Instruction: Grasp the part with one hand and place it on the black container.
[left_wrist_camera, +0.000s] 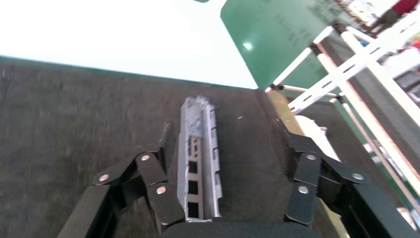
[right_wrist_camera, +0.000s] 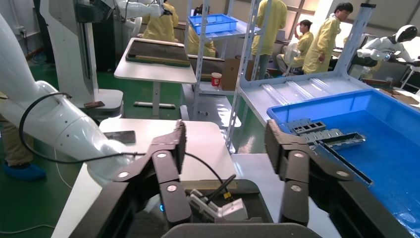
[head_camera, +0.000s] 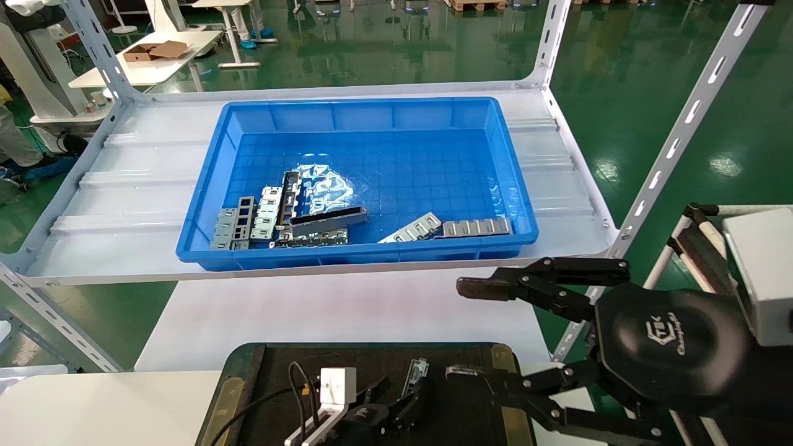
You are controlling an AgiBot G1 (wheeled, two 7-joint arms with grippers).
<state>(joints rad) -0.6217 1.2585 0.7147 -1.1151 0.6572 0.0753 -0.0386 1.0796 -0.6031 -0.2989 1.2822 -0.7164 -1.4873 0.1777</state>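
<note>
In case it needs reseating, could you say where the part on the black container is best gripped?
Across its narrow width at mid-length, from straight above: the part lies flat, hollow up, long walls parallel, with the open left tool straddling it.

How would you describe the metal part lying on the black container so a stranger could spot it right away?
Find the black container at the near table edge, below the blue bin. On its matte floor, between the open fingers of the left tool, lies the part: a long narrow silvery-grey trough with square cutouts. It is the only metal piece there; the other metal pieces sit in the bin.
</note>
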